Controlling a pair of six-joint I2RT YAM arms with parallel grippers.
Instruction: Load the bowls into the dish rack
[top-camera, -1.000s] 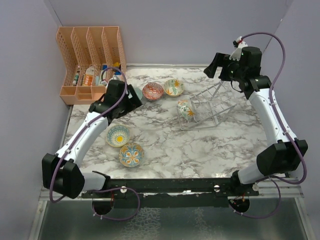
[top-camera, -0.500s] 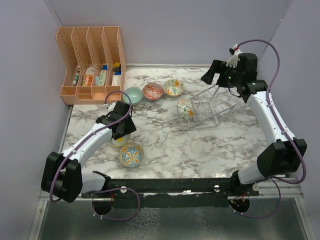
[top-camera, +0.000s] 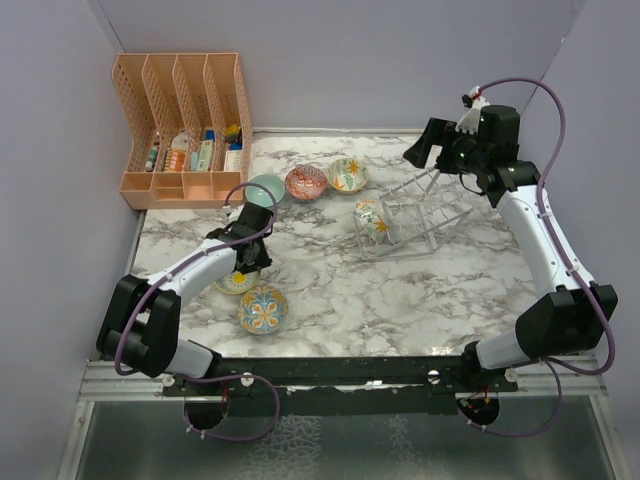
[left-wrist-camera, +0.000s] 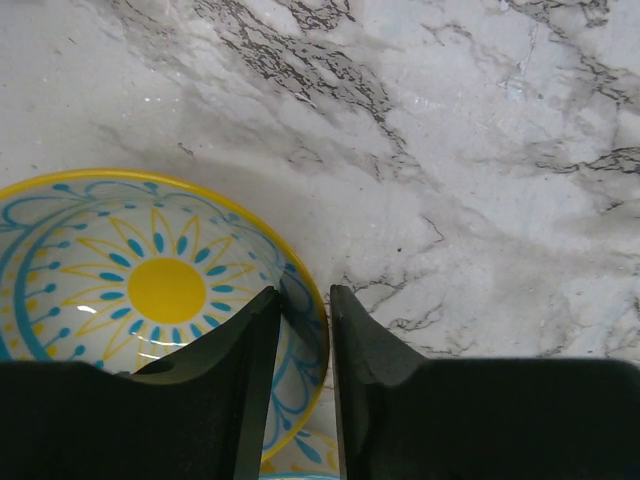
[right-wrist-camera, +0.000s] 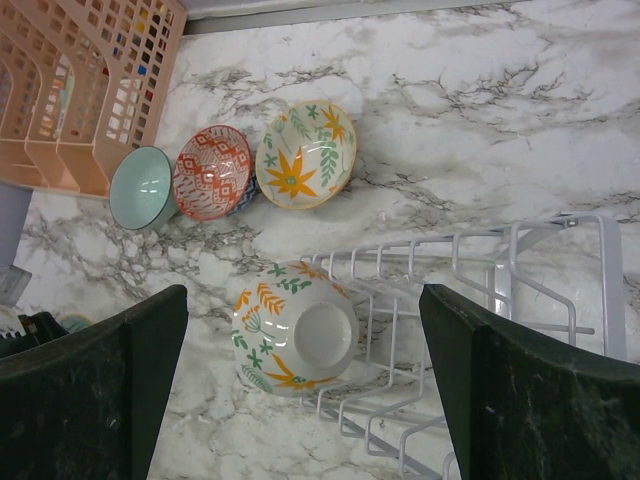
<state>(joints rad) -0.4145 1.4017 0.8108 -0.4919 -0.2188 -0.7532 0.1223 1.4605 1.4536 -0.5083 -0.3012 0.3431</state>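
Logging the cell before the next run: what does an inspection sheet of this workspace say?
Surface: white marble-patterned table.
Job's things: one patterned bowl stands on edge at the wire rack end; teal bowl, red bowl and flower bowl sit in a row behind; sun bowl and front bowl lie by the left arm.
Clutter: orange organizer holding small items, back left corner.
Grippers: left gripper nearly closed astride the sun bowl's rim, grip unclear; right gripper wide open, empty, above the rack.
Cables: purple cables loop along both arms.
Surroundings: plain walls; nothing else seen.
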